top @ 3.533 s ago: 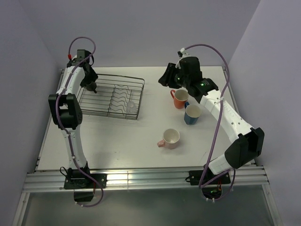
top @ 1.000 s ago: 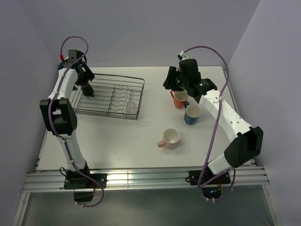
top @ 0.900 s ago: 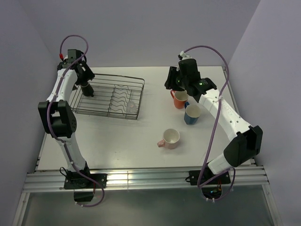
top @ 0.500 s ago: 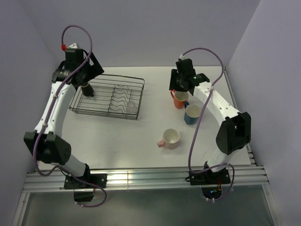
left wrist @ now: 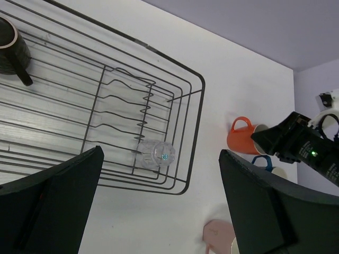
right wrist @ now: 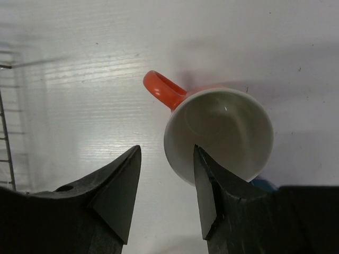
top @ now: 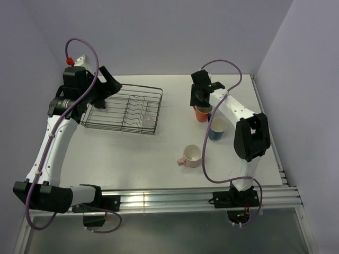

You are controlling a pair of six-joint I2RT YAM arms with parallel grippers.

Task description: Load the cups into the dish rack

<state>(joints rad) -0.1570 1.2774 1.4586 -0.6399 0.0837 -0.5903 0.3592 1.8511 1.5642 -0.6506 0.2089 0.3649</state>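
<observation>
The dish rack (top: 133,87) stands at the back left. A dark brown cup (left wrist: 10,51) sits at its left end and a clear glass cup (left wrist: 156,153) at its front right corner. The orange cup (right wrist: 220,132), blue cup (top: 216,128) and pink cup (top: 192,155) stand upright on the table. My left gripper (top: 105,84) hangs open high over the rack's left end, holding nothing. The right gripper (right wrist: 167,148) is open just above the orange cup. One finger is over the cup's mouth and the other outside its rim, beside the handle (right wrist: 161,90).
In the right wrist view the blue cup (right wrist: 262,183) stands close against the orange one. The pink cup (left wrist: 220,238) stands alone nearer the front. Purple walls close in the table (top: 132,159) at the back and both sides.
The left gripper has lifted up and away from the dark brown cup, which stays in the rack. The right arm has folded in, and its gripper has settled over the orange cup's rim.
</observation>
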